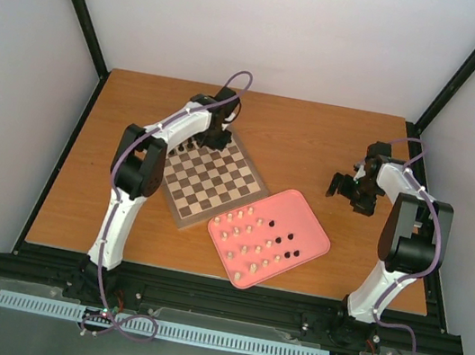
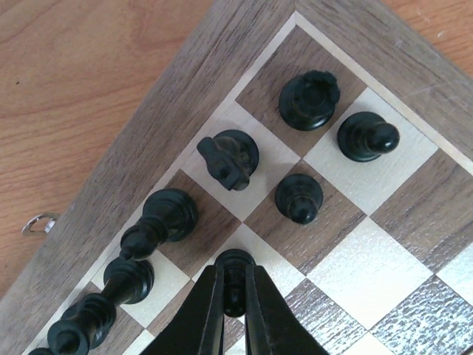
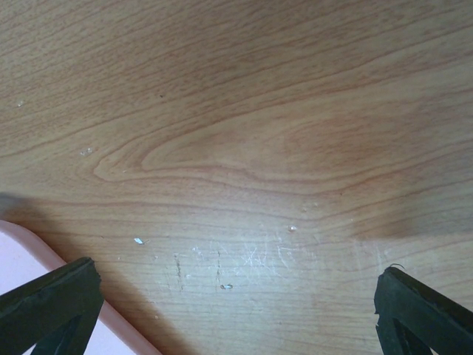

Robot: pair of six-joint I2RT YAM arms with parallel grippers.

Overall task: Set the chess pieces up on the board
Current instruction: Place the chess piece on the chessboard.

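The left hand (image 2: 235, 287) is shut tight on a small dark-brown wooden pawn (image 2: 236, 260), pinched betw. its two black fingers (image 2: 211, 310). The pawn's over a cream square in the 2nd row of the flat dark-brown-and-cream checked chessboard (image 1: 218, 183); can't tell if its base touches. From above, that hand's at the board's 12 o'clock edge, the side far from the arm bases.

Around the gripped pawn, wrist view:
- Dark horse-head knight (image 2: 229, 157) at 12 o'clock, on cream.
- A free dark pawn (image 2: 298, 198) at 1 o'clock, on a brown square.
- Further out at 1 o'clock, a dark crenellated rook (image 2: 309, 98) in the corner square, w/ another dark pawn (image 2: 367, 137) just beside it at its 4 o'clock.
- Dark bishop (image 2: 159, 222) at 10 o'clock.
- Two taller dark pieces (image 2: 126, 279) running off toward 8 o'clock along the back row.
- A small metal ring (image 2: 37, 222) sticks out past the board's wooden border at 9 o'clock.

A pink rounded-corner plastic tray (image 1: 313, 229) lies at the board's 4 o'clock; touching it or just beside, can't tell. On it are cream chessmen (image 1: 242, 233), mostly toward 9 o'clock, and a few dark ones (image 1: 286, 240) toward 3 o'clock.

The right hand (image 1: 348, 189) is at the tray's 1 o'clock, well apart from the board. Its fingers are spread wide w/ nothing betw. them, only orange-brown wooden counter (image 3: 244, 148) below. A tray corner shows at 8 o'clock in its view.
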